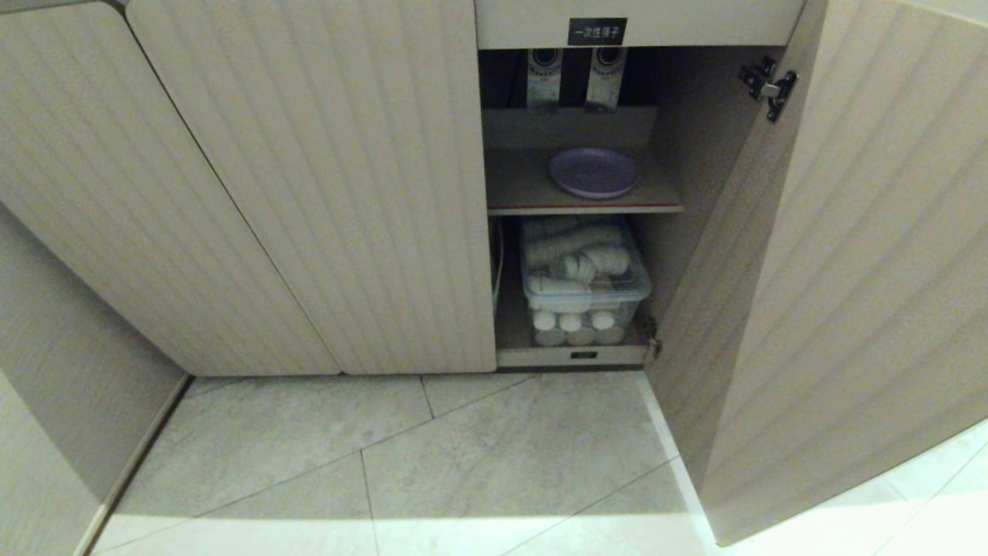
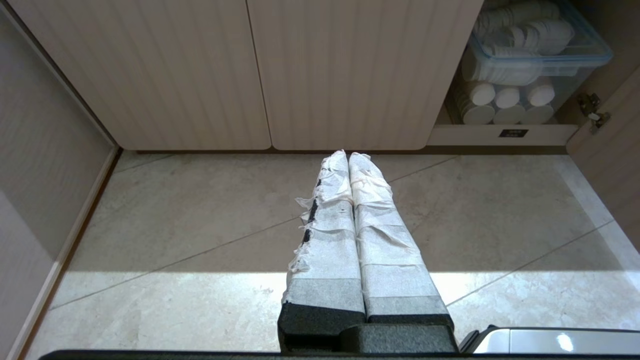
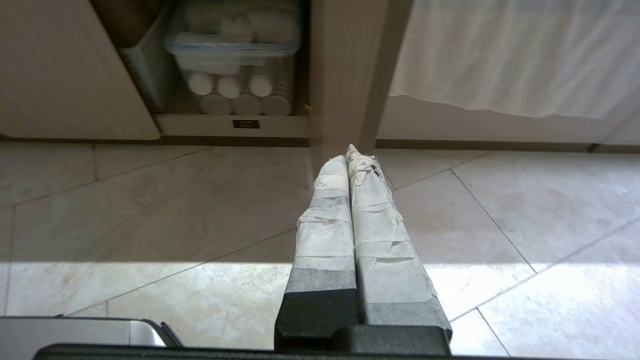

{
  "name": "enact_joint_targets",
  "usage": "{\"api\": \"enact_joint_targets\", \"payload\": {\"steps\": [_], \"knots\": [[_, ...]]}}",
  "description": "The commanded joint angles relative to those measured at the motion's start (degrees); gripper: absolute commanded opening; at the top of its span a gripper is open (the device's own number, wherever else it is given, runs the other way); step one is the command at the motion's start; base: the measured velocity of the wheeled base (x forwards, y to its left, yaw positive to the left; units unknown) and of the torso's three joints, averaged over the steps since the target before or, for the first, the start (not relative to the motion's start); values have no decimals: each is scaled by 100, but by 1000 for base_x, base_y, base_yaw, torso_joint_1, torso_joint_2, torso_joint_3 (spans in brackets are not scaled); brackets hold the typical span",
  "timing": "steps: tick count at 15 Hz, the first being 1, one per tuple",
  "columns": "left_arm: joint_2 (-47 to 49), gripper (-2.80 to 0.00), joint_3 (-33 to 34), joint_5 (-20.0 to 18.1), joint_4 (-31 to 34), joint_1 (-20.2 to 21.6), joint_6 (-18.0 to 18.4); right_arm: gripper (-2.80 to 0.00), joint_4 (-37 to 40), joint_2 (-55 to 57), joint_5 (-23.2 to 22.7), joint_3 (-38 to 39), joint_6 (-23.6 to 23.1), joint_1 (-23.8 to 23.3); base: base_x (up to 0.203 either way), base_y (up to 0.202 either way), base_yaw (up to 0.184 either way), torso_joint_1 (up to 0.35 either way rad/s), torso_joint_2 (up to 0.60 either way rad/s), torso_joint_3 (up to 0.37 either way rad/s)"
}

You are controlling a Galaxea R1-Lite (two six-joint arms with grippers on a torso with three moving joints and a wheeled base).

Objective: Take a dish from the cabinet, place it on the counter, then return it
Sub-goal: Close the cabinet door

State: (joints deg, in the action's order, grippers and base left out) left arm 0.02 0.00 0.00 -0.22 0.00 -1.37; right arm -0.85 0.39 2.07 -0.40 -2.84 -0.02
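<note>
The lavender dish [image 1: 593, 171] lies flat on the inner shelf of the open beige cabinet [image 1: 324, 185], under a small black label [image 1: 597, 31]. The counter is out of view. Neither arm shows in the head view. My left gripper [image 2: 348, 156] is shut and empty, its white-taped fingers pressed together above the floor in front of the closed ribbed doors. My right gripper [image 3: 348, 154] is shut and empty too, low over the floor, pointing at the edge of the open door [image 3: 350, 75].
Below the shelf stands a clear plastic bin [image 1: 584, 274] of white cups, with more cup stacks [image 1: 575, 327] inside it, at its bottom. The open door [image 1: 834, 262] swings out on the right. Pale marble floor tiles [image 1: 463, 463] lie in front; a wall panel [image 1: 54, 371] closes the left.
</note>
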Motion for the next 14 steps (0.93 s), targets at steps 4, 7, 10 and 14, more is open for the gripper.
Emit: {"api": "enact_joint_targets", "payload": {"steps": [4, 7, 10, 14], "knots": [[-2, -280, 0, 0, -4, 0, -4, -280, -134, 801, 1083, -614, 229, -13, 0, 0, 0, 0, 0, 0], [-2, -280, 0, 0, -4, 0, -4, -280, -174, 1240, 1424, -1146, 259, -134, 0, 0, 0, 0, 0, 0], [-2, -280, 0, 0, -4, 0, -4, -280, -209, 1674, 1417, -1530, 265, -655, 0, 0, 0, 0, 0, 0], [-2, -280, 0, 0, -4, 0, -4, -280, -572, 2510, 745, -2190, 266, -1562, 0, 0, 0, 0, 0, 0]]}}
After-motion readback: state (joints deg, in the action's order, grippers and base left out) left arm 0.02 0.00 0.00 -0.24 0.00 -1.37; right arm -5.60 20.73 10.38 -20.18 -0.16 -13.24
